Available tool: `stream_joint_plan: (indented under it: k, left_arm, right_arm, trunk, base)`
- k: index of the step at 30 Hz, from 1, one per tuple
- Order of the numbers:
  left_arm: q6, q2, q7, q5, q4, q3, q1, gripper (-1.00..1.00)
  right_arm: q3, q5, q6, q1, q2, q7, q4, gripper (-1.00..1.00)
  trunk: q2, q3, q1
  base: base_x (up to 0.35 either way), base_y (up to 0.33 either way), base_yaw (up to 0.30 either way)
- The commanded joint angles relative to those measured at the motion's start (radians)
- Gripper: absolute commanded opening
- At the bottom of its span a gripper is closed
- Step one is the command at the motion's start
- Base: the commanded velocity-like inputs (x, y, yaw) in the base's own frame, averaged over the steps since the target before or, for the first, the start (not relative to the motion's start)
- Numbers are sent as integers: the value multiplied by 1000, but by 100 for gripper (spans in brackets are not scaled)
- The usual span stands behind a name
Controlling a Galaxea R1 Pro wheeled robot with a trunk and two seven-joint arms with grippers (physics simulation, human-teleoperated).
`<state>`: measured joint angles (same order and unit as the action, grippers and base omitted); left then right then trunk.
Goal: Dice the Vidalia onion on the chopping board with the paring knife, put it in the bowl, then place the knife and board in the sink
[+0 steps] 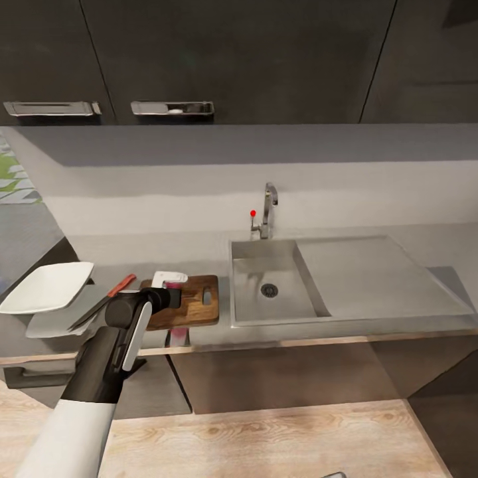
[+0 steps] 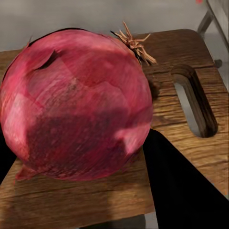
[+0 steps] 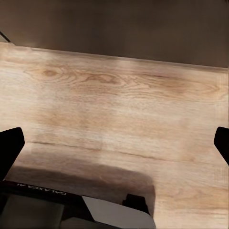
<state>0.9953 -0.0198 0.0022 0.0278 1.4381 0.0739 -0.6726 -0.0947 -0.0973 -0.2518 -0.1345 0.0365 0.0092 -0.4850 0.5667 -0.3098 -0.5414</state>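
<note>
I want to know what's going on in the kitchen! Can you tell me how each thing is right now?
Vidalia onion: whole, uncut, over the board, between the left gripper's fingers.
Chopping board: flat on the countertop, left of the sink.
Paring knife: lying between board and bowl.
Bowl: looks empty.
Sink: basin holds nothing I can see, tap not running.
Left gripper: shut on the onion.
Right gripper: open, over the wooden floor.

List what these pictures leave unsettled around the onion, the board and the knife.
- Head view: the Vidalia onion shows as a pink sliver; the left end effector covers it.
- Left wrist view: whether the onion rests on the chopping board or hangs above it; the bulb hides the contact.
- Head view: the paring knife blade is partly behind the arm.
- Right wrist view: the right end effector fingertips are cut by the edges.
</note>
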Motion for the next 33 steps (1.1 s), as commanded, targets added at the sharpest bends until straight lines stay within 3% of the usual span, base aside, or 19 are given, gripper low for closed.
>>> stream_joint_plan:
  k: [1, 15, 33]
  left_arm:
    - [5, 0, -2, 0, 1, 0, -1, -100]
    - [5, 0, -1, 0, 1, 0, -1, -100]
    - [4, 1, -1, -2, 2, 0, -1, -100]
  right_arm:
    - [3, -10, -3, 0, 0, 1, 0, 100]
    - [3, -10, -3, 0, 0, 1, 0, 100]
    - [4, -10, -2, 0, -6, 0, 22, 100]
  trunk:
    - [1, -3, -1]
    - [1, -25, -1]
    - [1, -27, -1]
  base:
    - [164, 0, 0]
    - [15, 0, 0]
    - [1, 2, 0]
